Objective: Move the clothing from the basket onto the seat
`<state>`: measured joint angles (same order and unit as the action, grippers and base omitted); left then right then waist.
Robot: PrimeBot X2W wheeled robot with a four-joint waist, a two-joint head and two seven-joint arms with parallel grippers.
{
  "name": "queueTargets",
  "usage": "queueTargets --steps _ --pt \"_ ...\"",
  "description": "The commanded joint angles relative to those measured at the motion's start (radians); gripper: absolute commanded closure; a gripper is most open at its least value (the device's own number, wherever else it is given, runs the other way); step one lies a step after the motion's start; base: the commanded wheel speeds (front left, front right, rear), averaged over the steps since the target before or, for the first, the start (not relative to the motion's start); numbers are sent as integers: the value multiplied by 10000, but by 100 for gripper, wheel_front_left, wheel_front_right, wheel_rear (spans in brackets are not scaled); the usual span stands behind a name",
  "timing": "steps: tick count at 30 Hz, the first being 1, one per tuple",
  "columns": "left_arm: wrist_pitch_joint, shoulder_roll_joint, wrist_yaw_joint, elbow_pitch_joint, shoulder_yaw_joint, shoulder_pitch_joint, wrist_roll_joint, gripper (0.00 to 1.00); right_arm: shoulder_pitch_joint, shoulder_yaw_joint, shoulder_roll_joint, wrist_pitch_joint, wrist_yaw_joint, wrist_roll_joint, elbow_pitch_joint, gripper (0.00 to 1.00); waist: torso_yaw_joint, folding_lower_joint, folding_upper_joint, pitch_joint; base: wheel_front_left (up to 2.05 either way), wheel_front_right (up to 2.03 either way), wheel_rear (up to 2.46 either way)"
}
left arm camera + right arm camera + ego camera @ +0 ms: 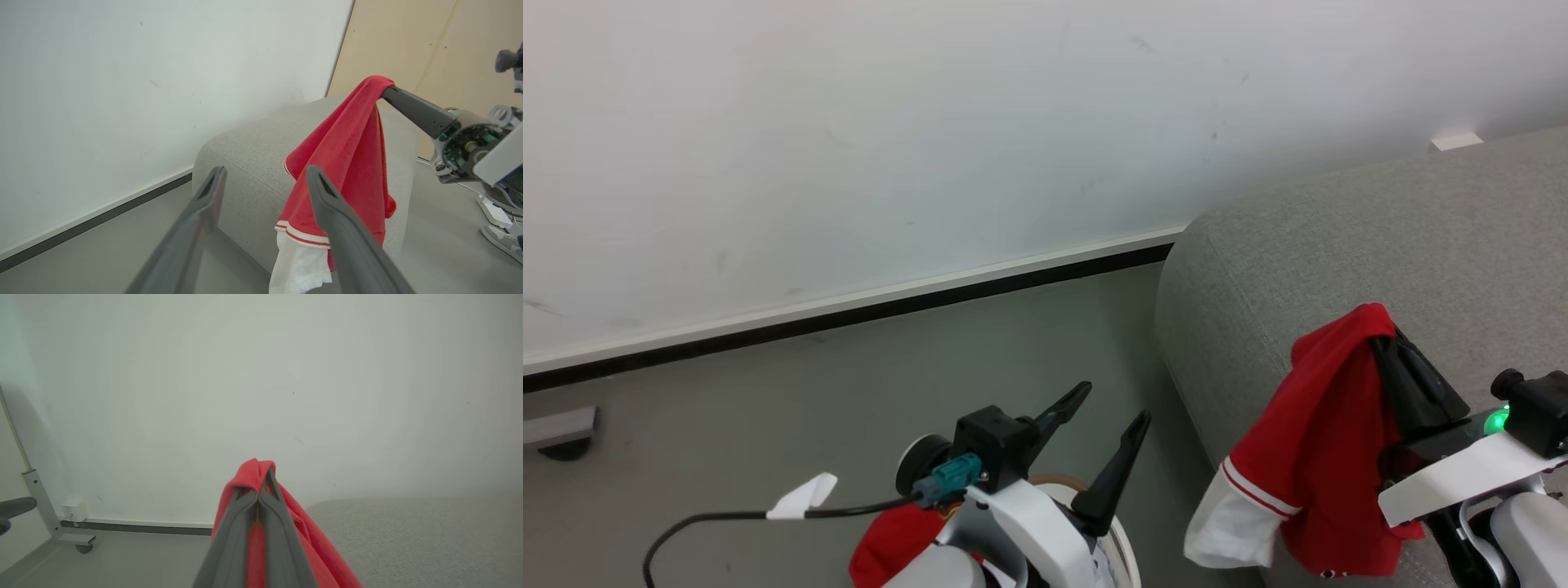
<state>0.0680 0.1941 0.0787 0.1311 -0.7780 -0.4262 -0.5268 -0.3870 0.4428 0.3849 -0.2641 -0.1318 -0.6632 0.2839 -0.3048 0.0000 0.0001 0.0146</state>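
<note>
A red garment [1319, 457] of the clothing, with a white striped sleeve, hangs from my right gripper [1380, 336], whose fingers are shut on its top fold. It dangles at the rounded left end of the grey seat [1339, 237]. The right wrist view shows that gripper [261, 486] pinched on the red cloth [247, 475] above the seat [408, 539]. My left gripper [1115, 402] stands open and empty over the basket [1123, 541], where more red clothing [890, 543] lies. From the left wrist, the open fingers [266, 169] frame the hanging garment [347, 163] and the seat [245, 163].
A white wall with a dark baseboard [849, 314] runs behind. A black cable with a white tag [805, 496] runs from my left gripper above the grey floor. A grey wheeled frame leg [57, 535] stands at the left. A beige panel [408, 41] and a grey shoe [502, 241] lie beyond the seat.
</note>
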Motion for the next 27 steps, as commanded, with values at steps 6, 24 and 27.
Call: queueTargets --steps 6,24,27 --pt "7 -47 -10 -35 -101 -229 127 0 -93 -664 -40 -1 22 236 112 100 -134 0 -1 -312 0 0 0" --pt "-412 -229 -534 -292 -591 -2149 891 0 -6039 -3843 -52 1 22 1055 3676 100 1275 0 -1 -3626 0 0 0" --pt "-348 -392 -642 -219 -660 -2566 1017 0 -7485 -4782 228 2 22 1647 4669 100 1608 0 -1 -4182 0 0 0"
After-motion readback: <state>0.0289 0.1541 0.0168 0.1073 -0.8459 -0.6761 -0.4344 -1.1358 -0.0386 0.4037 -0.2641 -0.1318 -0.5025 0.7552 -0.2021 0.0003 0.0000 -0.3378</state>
